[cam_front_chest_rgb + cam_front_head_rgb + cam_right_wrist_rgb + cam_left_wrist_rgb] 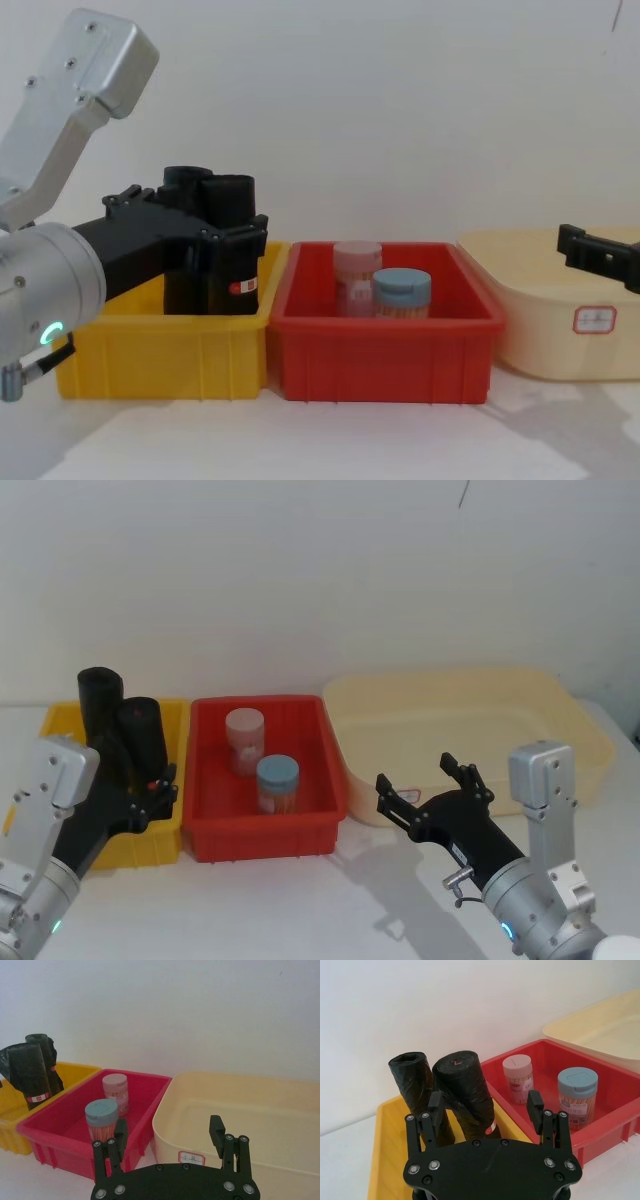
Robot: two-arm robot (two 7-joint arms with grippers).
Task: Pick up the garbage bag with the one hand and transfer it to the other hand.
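A wide cream tub (460,730) sat at the right, a red bin (215,835) in the middle and a yellow bin (150,842) at the left. The right gripper (414,772) hung spread and empty before the tub. The left gripper (485,1102) gaped either side of the garbage bag (142,730), unclenched. The bag stood upright in the yellow bin, against a plain wrinkled roll (100,692). Two jars (245,740) stood in the red bin.

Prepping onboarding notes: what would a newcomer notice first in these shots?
The left gripper, open around the garbage bag, which stands beside a second black roll in the yellow bin on the robot's left. Next, the red bin in the middle holding a pink-lidded jar and a blue-lidded jar, and the right gripper, open, by the cream tub on the right.
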